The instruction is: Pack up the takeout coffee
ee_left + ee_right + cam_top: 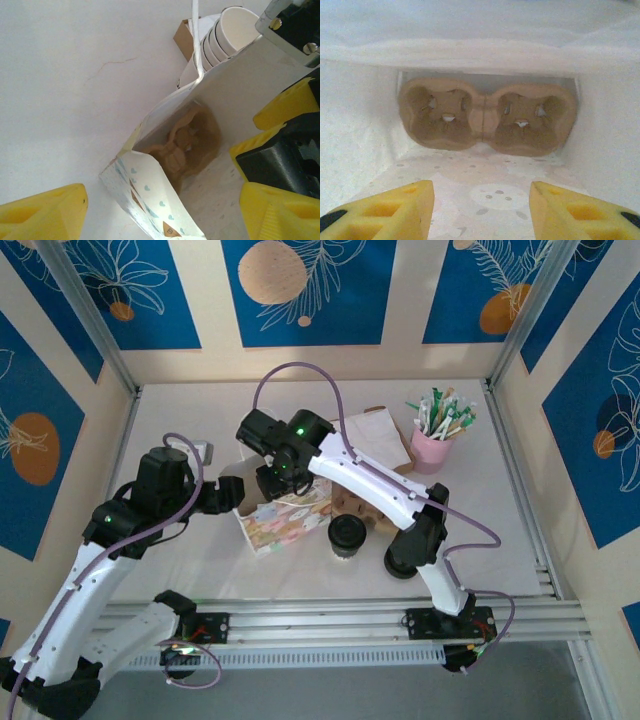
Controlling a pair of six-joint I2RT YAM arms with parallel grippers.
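Paper bag (285, 522) walls could be snagged and dragged by the right gripper (481, 187), spread empty inside the mouth. The coffee (347, 535) is seen outside, just to the right of that gripper; the left gripper (162, 192) is spread about the lip.

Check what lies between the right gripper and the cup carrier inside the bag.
Only the bag, its speckled inner wall bare, lies between the open right gripper and the cup carrier. The right wrist view shows this.

The white-shelled left arm (70, 605) and right arm (370, 480), black-jointed with small green lights (297, 428) and looping mauve cables (296, 364), carry blocky yellow fingers (395, 212) on the left tool (160, 212) and right tool (480, 205).
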